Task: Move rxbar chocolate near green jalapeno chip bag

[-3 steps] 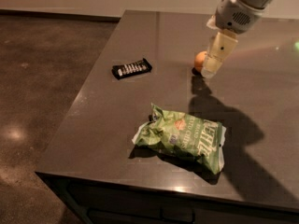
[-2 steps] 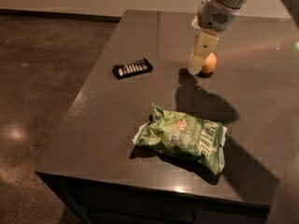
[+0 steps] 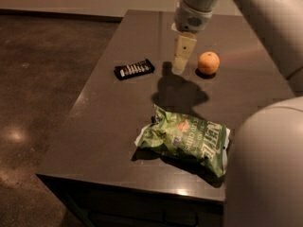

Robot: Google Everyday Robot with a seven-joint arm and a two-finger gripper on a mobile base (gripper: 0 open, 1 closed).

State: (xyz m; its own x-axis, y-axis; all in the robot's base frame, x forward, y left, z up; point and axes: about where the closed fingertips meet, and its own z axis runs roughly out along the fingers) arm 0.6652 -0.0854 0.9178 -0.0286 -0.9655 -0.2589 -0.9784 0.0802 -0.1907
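A dark surface (image 3: 102,126) is standing over brown floor. The arm is reaching down from 1 o'clock, and its hand (image 3: 178,69) is hanging tip-down at 9 o'clock of the orange (image 3: 208,62); I cannot tell how wide the hand is. The rxbar chocolate (image 3: 134,69), black with white lettering, is lying flat with its long axis roughly 9-to-3, at 11 o'clock from the green jalapeno chip bag (image 3: 184,138).

A dark table (image 3: 104,141) fills the middle of the frame. On it lie the rxbar (image 3: 134,69) at upper left, an orange (image 3: 209,62) at upper right, and the chip bag (image 3: 185,138) at lower centre. The gripper (image 3: 178,69) hangs between rxbar and orange.
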